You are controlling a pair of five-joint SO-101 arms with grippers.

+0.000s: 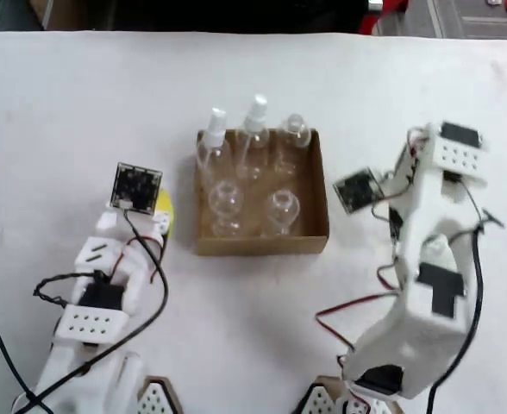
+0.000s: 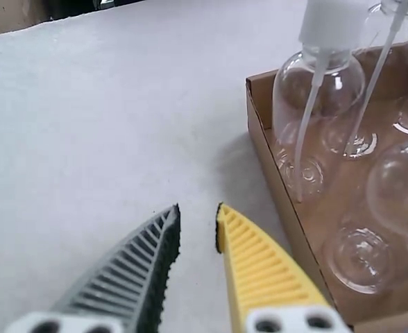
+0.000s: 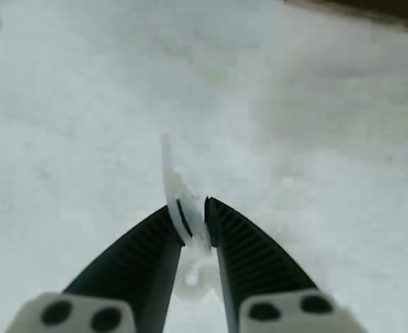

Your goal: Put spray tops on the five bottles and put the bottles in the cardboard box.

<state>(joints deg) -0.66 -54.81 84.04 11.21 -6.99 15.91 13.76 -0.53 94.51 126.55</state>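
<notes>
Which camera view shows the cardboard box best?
The high view: the whole cardboard box shows from above, with five bottles inside. The left wrist view catches one corner and a side wall. The right wrist view faces the table, with a spray top in the right tool.

L arm (image 1: 98,297): low, near-left, wrist fwd.
L gripper (image 2: 198,216): jaws a slit apart, empty.
R arm (image 1: 426,276): stretched fwd, right side.
R gripper (image 3: 192,208): jaws pinched on spray top (image 3: 168,166).

White cloth-covered table (image 1: 64,95), dark strip (image 1: 236,13) beyond its far edge, grey floor (image 1: 469,17).
</notes>
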